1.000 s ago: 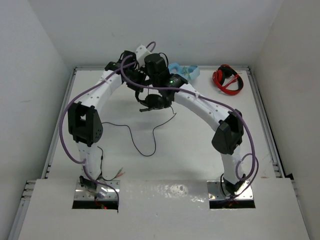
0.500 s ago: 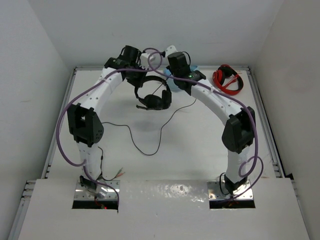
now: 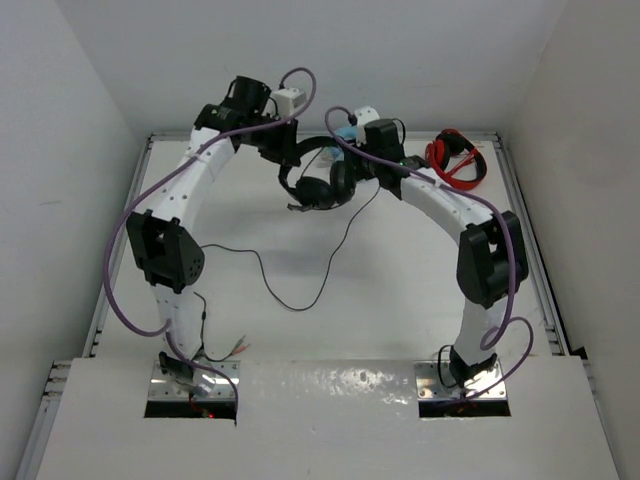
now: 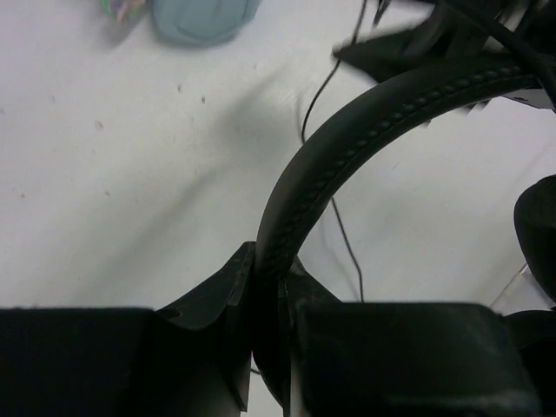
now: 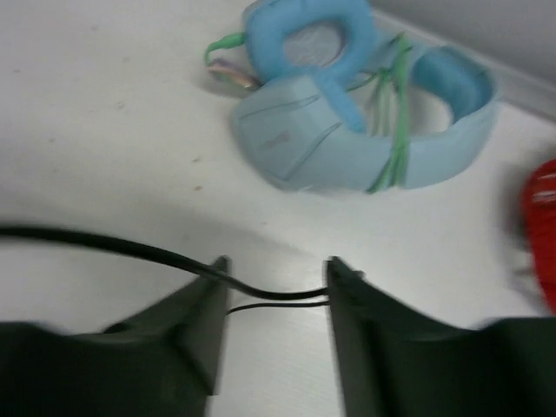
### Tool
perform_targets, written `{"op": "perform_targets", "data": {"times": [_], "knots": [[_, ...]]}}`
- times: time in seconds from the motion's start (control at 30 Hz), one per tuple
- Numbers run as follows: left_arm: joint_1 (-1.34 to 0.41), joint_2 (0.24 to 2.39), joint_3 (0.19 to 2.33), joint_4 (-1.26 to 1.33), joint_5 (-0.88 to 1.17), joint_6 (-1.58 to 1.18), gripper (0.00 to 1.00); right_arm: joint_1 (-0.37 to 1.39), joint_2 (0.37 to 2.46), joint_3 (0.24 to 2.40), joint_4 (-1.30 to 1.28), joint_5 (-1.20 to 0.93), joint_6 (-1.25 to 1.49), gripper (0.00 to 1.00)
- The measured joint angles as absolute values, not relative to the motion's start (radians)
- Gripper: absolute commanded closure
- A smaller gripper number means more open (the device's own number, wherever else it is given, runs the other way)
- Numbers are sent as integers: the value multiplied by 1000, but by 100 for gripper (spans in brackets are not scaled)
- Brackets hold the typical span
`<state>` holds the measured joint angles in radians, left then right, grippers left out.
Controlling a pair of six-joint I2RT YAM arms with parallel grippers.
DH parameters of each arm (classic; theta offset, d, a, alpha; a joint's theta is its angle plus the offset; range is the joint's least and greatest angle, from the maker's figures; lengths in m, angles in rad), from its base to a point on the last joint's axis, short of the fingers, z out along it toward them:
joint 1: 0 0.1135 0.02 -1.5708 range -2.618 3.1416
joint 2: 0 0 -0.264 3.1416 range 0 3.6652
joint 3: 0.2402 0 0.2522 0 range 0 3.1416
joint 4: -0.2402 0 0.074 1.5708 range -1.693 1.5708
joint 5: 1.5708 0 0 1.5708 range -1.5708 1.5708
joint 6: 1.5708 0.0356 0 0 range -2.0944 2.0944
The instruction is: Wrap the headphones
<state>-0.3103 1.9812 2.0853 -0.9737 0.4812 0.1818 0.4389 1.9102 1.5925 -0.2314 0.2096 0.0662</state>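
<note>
Over the 12 o'clock end of the flat white table (image 3: pixel 400 290) hung the black padded over-ear headphones (image 3: pixel 320 185), with the light-blue plastic headphones (image 5: pixel 365 130) behind them at 1 o'clock, the red-and-black headphones (image 3: pixel 455 158) at 3 o'clock, and the thin black cable (image 3: pixel 270 285) trailing toward 7 o'clock.

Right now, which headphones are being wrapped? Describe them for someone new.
Near the table's far edge, between both arms, the black headphones hang in the air, headband clamped in the left gripper. Unlike the blue pair and red pair lying nearby, they trail a long thin cable.
</note>
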Motion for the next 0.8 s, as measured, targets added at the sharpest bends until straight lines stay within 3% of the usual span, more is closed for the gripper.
{"op": "perform_targets", "data": {"times": [0.23,0.43,0.8], "knots": [[-279,1943,2254,-970,543,79,100,435,1860,1401,27,-72,218,28],[-275,1867,2416,-963,451,70,100,443,1895,1403,285,-141,408,22],[-239,1821,2468,-934,353,-30,100,477,2143,1380,471,-143,668,27]]}}
